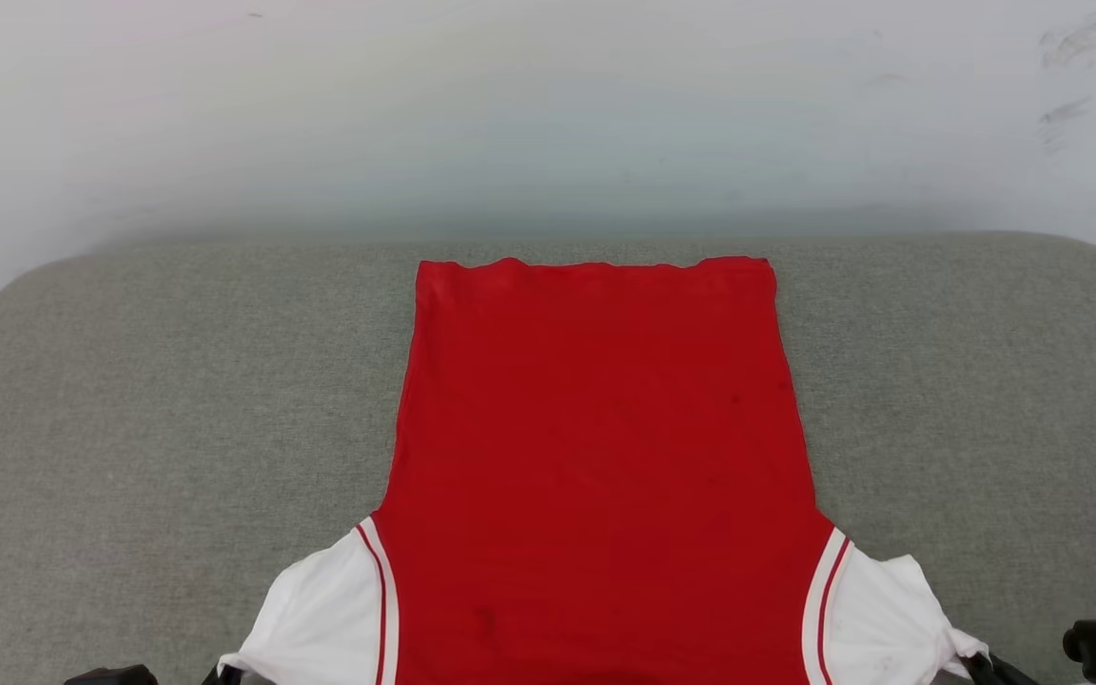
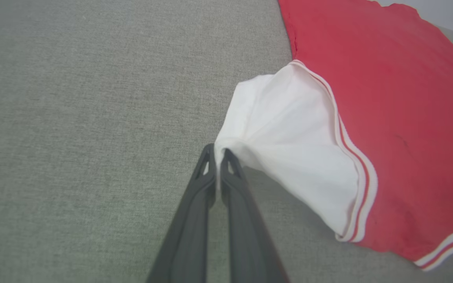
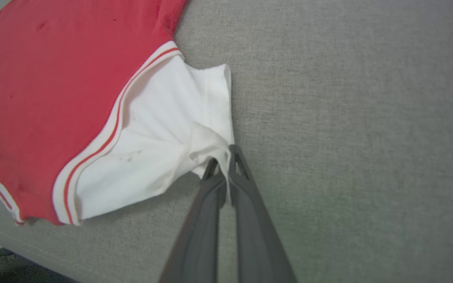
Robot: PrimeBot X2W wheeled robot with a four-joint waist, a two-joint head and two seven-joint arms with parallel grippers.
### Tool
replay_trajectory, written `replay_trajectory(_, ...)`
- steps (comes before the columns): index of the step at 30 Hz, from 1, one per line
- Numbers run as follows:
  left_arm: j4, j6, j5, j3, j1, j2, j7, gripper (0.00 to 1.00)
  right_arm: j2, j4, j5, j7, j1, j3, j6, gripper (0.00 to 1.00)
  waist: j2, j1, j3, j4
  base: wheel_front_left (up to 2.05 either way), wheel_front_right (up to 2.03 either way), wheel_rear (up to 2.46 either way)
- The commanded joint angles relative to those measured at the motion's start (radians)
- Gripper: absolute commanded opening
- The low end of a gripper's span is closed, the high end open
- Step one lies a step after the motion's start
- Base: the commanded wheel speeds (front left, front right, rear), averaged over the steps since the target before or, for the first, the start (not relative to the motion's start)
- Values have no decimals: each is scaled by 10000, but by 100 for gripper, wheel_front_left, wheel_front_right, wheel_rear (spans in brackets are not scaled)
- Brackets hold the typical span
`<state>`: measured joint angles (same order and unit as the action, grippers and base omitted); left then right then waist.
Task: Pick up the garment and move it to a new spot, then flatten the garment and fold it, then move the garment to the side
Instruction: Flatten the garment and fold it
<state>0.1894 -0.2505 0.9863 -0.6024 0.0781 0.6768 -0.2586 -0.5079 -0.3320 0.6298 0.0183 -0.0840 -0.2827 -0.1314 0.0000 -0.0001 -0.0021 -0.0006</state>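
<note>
Grey cloth-covered table [image 1: 129, 428] before a pale wall [image 1: 548, 114], with the garment [image 1: 596, 457] laid out at its middle.
The left gripper [image 2: 218, 151] pinches the tip of the left white sleeve [image 2: 285, 149] between closed jaws, the right gripper [image 3: 223, 155] the right white sleeve [image 3: 159, 149] likewise; outward from them the red body lies flat, sleeves near, hem far.

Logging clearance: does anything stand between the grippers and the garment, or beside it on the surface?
Nothing visible. The left gripper and right gripper are each shut on the garment; nothing else lies on the grey surface around it.
</note>
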Motion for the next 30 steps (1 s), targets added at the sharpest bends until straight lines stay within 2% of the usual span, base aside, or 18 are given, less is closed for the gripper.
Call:
replay_trajectory(1, -42, 16, -63, 70, -34, -46, -52, 0, 57, 62, -65, 66, 17, 94, 15, 48, 0, 1, 1, 15, 0, 0, 0)
replay_trajectory(2, -86, 9, -121, 108, -68, -62, -58, 0, 74, 177, -149, 17, 111, 219, 15, 100, 0, 1, 4, 28, 0, 0, 0)
replay_trajectory(6, -301, -49, -364, 197, -152, -159, -68, 0, 92, 707, -337, 39, 381, 803, 15, 100, 0, 1, 106, 135, 0, 0, 0)
replay_trajectory(9, -542, -120, -594, 269, -293, -252, -75, 0, -167, 1467, -591, 182, 730, 1372, 15, 100, 0, 1, 298, 260, 0, 0, 0)
replay_trajectory(12, -800, -157, -855, 291, -445, -339, -80, 0, -413, 2440, -917, 557, 1350, 2034, 14, 100, 0, 1, 582, 460, 0, 0, 0)
replay_trajectory(16, -1158, -226, -1261, 401, -827, -495, -84, 0, -719, 3547, -1222, 1579, 2658, 2682, 14, 100, 0, 1, 1157, 838, 0, 0, 0)
replay_trajectory(21, -1548, -192, -1844, 629, -1452, -897, -84, 0, -1019, 3925, -1373, 3631, 4785, 2752, 12, 100, 0, 1, 2263, 1461, 0, 0, 0)
replay_trajectory(30, -1748, 299, -2902, 925, -2452, -2080, -75, 0, -1458, 2077, -1123, 8480, 8612, 1854, 12, 100, 0, 1, 4151, 2523, 0, 0, 0)
